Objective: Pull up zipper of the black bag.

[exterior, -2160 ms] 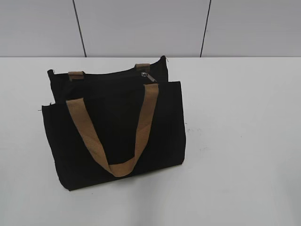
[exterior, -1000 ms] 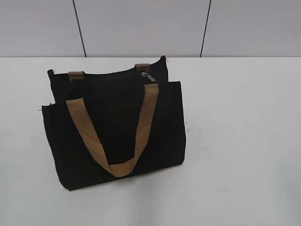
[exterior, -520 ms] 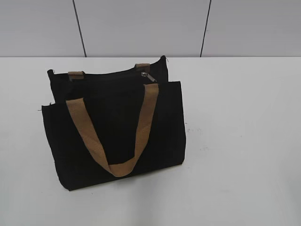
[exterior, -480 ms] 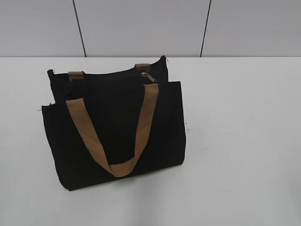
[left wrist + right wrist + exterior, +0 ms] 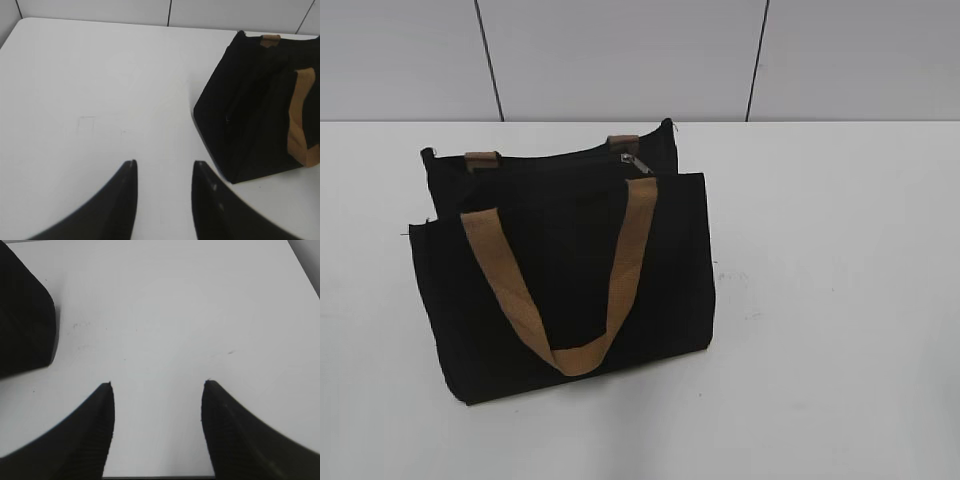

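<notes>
Reaching the zipper well means going for the small silver pull tab, which sits at the right end of the zip line along the top edge of the black bag. That bag stands left of the table's middle, nearer its far edge, one tan handle draped down its front. Neither arm touches it yet: the left gripper hangs over bare table near the left edge, jaws apart and empty; the right gripper likewise, jaws wide, right of the bag. One gripper should probably pin the fabric (the bag looks soft) while the other pinches the tab squarely and draws along the zip line, not upward.
</notes>
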Controlling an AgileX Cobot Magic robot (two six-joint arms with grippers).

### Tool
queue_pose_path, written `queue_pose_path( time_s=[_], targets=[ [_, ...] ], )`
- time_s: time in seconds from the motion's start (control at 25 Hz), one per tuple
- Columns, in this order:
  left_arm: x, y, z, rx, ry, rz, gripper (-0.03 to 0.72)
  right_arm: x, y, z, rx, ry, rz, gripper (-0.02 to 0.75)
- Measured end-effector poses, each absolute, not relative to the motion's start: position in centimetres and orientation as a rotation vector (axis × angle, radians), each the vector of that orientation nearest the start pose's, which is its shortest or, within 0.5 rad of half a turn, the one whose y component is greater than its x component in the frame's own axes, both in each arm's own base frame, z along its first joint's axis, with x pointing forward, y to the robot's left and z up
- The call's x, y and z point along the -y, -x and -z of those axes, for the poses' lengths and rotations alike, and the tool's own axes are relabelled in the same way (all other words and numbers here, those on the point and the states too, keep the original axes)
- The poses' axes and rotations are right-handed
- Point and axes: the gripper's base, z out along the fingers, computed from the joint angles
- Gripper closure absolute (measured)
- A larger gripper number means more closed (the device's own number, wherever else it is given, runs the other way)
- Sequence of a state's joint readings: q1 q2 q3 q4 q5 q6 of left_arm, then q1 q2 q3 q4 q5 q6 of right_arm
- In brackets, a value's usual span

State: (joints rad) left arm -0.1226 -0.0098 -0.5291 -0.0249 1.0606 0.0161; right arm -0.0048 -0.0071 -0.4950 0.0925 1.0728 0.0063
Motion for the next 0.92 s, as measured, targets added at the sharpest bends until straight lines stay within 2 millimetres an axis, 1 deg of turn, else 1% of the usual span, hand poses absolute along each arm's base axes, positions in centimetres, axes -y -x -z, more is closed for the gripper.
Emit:
queue_pose_path(
  time_s=[0.16, 0.92],
  targets=[
    [0.07, 1.01, -28.52, -2.002, -0.141, 0.098, 0.411, -0.72, 0.5, -27.05, -2.077, -0.007, -0.108, 0.302],
    [0.07, 1.01, -28.52, -2.002, -0.141, 0.098, 0.411, -0.71, 0.52, -27.01, -2.082, -0.008, -0.107, 0.302]
  ],
)
